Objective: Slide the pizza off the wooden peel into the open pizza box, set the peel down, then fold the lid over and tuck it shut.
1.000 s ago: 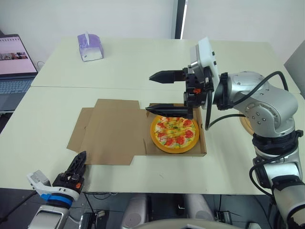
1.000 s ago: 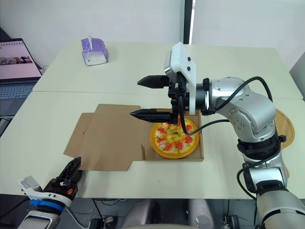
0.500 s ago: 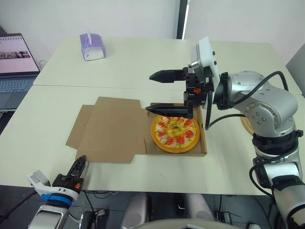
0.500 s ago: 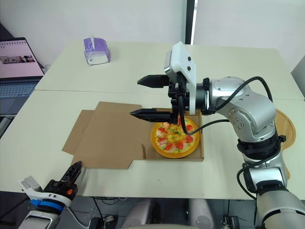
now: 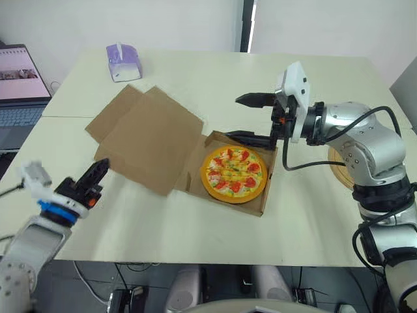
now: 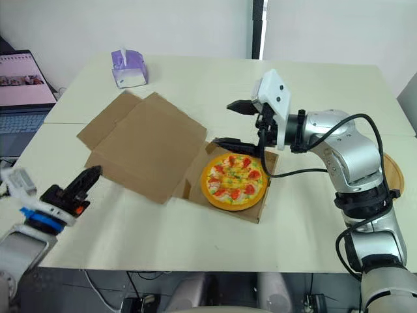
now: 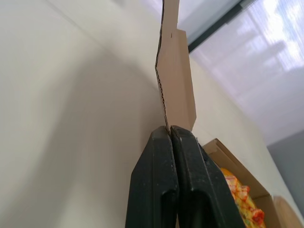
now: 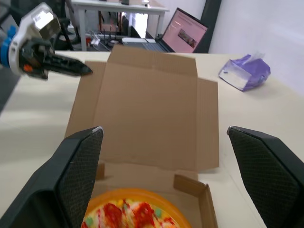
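Brown cardboard made up an open pizza box [image 5: 268, 186] on a pale table [image 5: 195, 235], with the pizza [image 5: 234, 173] already lying inside it on an orange disc. The round wooden peel [image 6: 389, 173] lay flat on the table behind the right arm, so those two steps looked finished. The lid [image 5: 146, 137] stood half raised, tilted up off the table and leaning away from the pizza. The left gripper [image 5: 101, 167] had its fingers pressed together, tips meeting the lid's outer edge; they pinched the cardboard. The right gripper [image 5: 233, 117] hung spread wide at the box's far wall, holding nothing. Folding the lid over and tucking it shut appeared to remain.
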Robot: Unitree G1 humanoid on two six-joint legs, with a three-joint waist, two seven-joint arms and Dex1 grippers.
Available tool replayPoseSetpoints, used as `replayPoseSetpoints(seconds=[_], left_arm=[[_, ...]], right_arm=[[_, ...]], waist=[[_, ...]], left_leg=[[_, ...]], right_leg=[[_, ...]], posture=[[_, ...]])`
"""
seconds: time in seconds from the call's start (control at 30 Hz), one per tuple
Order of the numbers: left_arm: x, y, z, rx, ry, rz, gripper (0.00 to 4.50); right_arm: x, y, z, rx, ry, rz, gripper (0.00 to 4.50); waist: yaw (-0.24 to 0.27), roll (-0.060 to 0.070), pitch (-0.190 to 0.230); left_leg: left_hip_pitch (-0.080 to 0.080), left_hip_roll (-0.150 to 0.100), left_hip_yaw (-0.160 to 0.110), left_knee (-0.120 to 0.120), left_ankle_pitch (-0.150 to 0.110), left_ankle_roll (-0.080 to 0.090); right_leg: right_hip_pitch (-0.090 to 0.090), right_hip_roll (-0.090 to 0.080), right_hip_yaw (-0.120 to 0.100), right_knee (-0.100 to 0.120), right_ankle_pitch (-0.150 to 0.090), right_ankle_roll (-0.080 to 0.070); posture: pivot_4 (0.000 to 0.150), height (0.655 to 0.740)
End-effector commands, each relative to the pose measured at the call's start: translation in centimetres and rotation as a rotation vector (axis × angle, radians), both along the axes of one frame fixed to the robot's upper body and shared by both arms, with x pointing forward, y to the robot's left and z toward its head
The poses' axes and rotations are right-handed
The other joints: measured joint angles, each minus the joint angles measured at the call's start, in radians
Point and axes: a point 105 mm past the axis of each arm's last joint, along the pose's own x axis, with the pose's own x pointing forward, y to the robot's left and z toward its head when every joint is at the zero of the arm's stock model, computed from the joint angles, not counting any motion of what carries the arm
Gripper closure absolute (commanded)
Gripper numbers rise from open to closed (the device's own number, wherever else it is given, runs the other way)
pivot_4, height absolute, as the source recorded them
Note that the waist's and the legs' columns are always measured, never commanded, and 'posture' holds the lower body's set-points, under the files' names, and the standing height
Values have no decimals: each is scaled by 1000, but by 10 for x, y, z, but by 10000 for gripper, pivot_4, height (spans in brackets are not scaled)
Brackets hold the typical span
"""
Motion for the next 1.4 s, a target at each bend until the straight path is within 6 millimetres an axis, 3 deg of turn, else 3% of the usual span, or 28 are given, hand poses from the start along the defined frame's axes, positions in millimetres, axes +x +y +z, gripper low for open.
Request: replayPoseSetpoints(seconds=[0.03,0.1,0.23,0.47,0.6,0.83,1.1,1.4], left_arm=[[16,-14,20,140,-62,-99,44924],[31,-24,32,218,-104,-151,45000],[54,-40,49,299,-170,-221,45000],[79,-51,59,347,-227,-255,45000],[88,-57,70,361,-267,-268,45000],[97,-66,90,370,-333,-295,45000],[110,-82,99,372,-380,-352,45000],[123,-98,99,393,-406,-412,45000]], right_arm=[[16,-23,3,-28,-73,-83,1857],[28,-39,0,-34,-58,-135,5903],[60,-83,-22,-182,-73,-301,19517],[76,-125,-72,-389,-48,-351,44374],[69,-132,-97,-433,14,-317,44811],[48,-117,-111,-399,98,-202,44811],[7,-96,-115,-344,173,-113,44811],[-24,-70,-114,-301,220,-56,44811]], waist=[[1,0,0],[1,0,0],[0,-1,1],[-9,-2,2],[-8,-2,2],[-5,-2,2],[-1,-2,2],[0,-2,2]], left_leg=[[0,-1,0,0,0,0],[0,-1,1,0,0,0],[0,-2,2,0,0,0],[-4,0,4,-2,0,-1],[-10,-1,4,0,1,-3],[-14,-1,2,1,2,-4],[-15,-1,1,2,2,-4],[-14,-2,1,3,3,-5]], right_leg=[[0,0,0,0,0,0],[0,-1,0,0,0,0],[0,-1,1,-1,0,0],[-5,-1,1,-1,0,0],[-12,-2,1,1,1,0],[-14,-2,0,1,2,1],[-15,-2,0,2,2,1],[-14,-2,-1,3,2,1]], posture=[[1500,7400],[1500,7400],[1500,7400],[1500,7400],[1500,7400],[1500,7400],[1500,7400],[1500,7400]])
